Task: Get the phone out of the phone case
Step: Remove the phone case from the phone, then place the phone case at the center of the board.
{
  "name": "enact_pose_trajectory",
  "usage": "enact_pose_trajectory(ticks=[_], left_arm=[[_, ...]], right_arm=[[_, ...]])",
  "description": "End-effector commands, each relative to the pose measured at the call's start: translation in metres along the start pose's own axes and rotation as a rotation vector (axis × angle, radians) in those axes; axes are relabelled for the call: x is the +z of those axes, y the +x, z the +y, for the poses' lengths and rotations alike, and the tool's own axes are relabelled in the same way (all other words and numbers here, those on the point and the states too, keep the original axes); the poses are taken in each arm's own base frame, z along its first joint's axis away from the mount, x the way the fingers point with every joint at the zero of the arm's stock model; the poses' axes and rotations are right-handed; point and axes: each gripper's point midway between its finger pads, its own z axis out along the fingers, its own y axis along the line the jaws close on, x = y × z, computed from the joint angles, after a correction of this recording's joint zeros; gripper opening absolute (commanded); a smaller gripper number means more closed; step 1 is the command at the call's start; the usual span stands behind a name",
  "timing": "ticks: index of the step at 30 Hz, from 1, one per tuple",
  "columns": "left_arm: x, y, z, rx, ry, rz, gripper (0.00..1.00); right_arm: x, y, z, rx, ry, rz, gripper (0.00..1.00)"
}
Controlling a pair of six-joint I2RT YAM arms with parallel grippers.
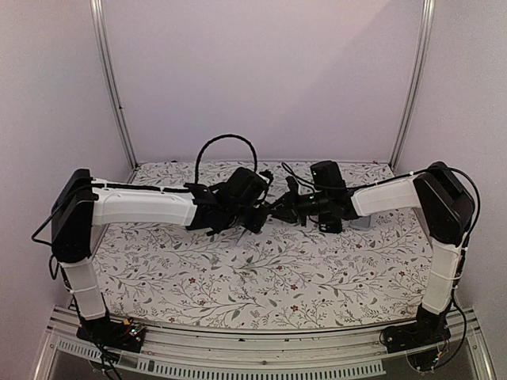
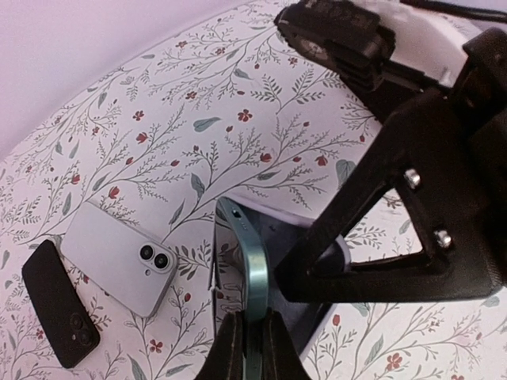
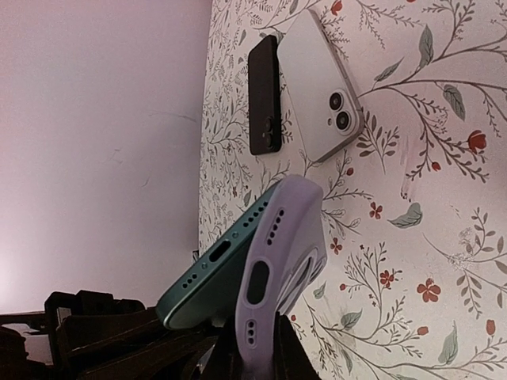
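Two-handed peel above the surface: left tool is pinching the partly freed teal phone by its edge, right tool is clamping the lilac case; separating slowly, untwisted, seems safest.

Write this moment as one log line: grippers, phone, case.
left gripper: shut on phone | right gripper: shut on case | phone: partly out of case

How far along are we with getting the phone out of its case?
Done: the bottom end of the green phone stands clear of the lavender case. In hand: left tool pinches the phone's edge, right tool the case. Left: freeing the far end, which looks seated.
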Motion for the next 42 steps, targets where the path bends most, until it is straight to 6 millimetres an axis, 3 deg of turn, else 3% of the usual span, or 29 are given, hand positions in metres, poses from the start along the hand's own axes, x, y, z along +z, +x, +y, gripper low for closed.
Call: enact_pose_trajectory(ticks=[1,18,31,35,42], left_arm=[[-0.037,-0.068,0.039,-0.132,-0.068,-0.244,0.00],[-0.070,-0.079,0.065,-0.277,-0.124,-0.382,0.00],[-0.083,-0.089,0.087,-0.389,-0.124,-0.395,0.00],[-0.085,-0.088,0.094,-0.411,-0.100,-0.382,0.00],[-0.085,-0.079,0.100,-0.434,-0.054,-0.345,0.00]], right_arm=[[-0.012,0.006,-0.037,0.068,0.085,0.014,0.00],[-0.021,-0.001,-0.029,0.016,0.096,-0.015,0.00],[-0.027,-0.010,-0.013,-0.077,0.133,-0.042,0.00],[-0.035,-0.022,-0.010,-0.132,0.123,-0.034,0.00],[-0.066,-0.042,-0.015,-0.211,0.166,-0.017,0.00]])
